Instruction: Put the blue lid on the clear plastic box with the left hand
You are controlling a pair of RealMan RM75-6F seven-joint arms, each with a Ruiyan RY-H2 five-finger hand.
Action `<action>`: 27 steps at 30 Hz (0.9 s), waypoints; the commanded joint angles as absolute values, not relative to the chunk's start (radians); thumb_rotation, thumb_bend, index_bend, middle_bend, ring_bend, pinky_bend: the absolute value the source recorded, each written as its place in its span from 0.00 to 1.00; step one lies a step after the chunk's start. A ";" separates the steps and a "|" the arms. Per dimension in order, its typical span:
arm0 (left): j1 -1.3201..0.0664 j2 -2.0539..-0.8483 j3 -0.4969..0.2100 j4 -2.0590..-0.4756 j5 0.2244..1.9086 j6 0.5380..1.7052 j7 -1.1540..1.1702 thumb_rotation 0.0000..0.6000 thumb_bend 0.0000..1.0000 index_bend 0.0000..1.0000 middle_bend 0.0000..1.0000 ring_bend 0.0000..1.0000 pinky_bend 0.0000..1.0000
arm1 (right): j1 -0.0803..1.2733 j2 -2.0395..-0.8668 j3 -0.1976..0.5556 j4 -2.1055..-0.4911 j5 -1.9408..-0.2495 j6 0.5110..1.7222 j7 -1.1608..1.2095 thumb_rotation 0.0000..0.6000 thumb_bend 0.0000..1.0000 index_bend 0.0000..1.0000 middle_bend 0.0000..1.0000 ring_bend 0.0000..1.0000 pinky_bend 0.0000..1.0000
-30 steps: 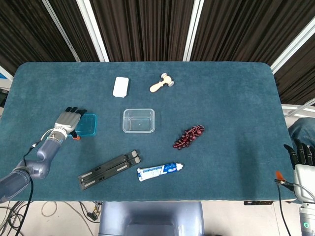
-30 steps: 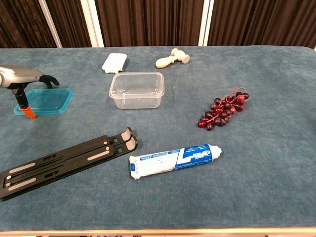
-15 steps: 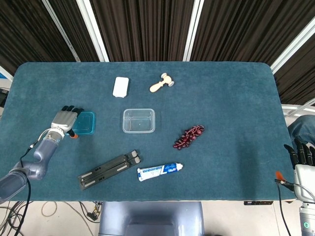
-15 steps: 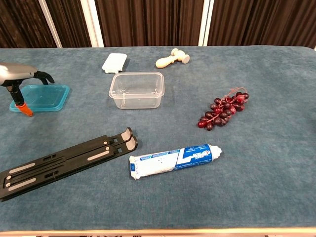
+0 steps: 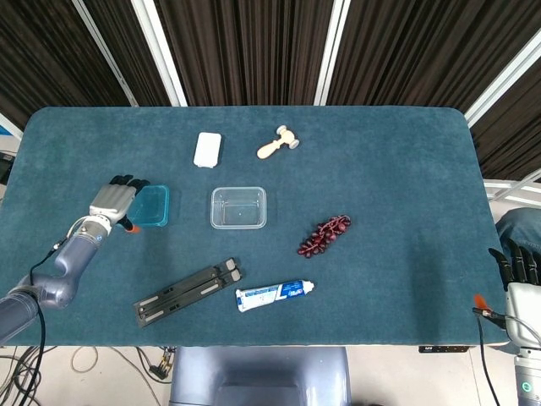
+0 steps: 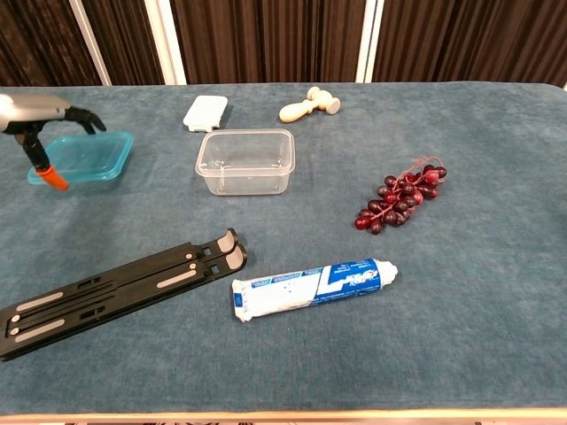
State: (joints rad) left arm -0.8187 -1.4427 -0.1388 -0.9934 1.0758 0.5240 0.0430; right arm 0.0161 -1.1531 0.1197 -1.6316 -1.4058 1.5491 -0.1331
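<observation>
– Left hand (image 5: pixel 112 201)?
– Fingers curled over the blue lid (image 5: pixel 151 206), gripping its left edge; lid sits left of the clear box (image 5: pixel 238 207).
– Right hand (image 5: pixel 517 269)?
– Off the table's (image 5: pixel 397 169) right edge, fingers extended, empty. Dark slatted wall behind.

The left hand (image 5: pixel 112 202) is being held low over the left part of the table, its dark fingertips (image 6: pixel 86 117) being pointed forward and curled downward (whether anything is actually being gripped cannot be told). The left forearm (image 5: pixel 63 269) is being stretched in from the near left corner. The right hand (image 5: pixel 517 266) is being kept at the near right corner, fingers being held upright.
</observation>
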 commanded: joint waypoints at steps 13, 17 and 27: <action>-0.987 -1.298 -0.215 -1.327 0.841 0.515 0.212 1.00 0.29 0.12 0.33 0.00 0.06 | 0.015 -1.154 0.124 -1.638 -1.392 1.549 -0.138 1.00 0.29 0.17 0.04 0.02 0.00; -1.071 -1.283 -0.218 -1.394 0.718 0.504 0.255 1.00 0.29 0.12 0.33 0.00 0.06 | 0.014 -1.154 0.124 -1.638 -1.392 1.548 -0.137 1.00 0.29 0.17 0.04 0.02 0.00; -1.263 -1.360 -0.135 -1.462 0.408 0.646 0.431 1.00 0.29 0.12 0.33 0.00 0.06 | 0.013 -1.151 0.124 -1.641 -1.393 1.548 -0.131 1.00 0.29 0.17 0.04 0.02 0.00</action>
State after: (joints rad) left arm -1.2161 -1.3269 -0.1619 -1.4440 0.4749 0.6022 0.3871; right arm 0.0135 -1.1511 0.1242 -1.6405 -1.3927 1.5482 -0.1306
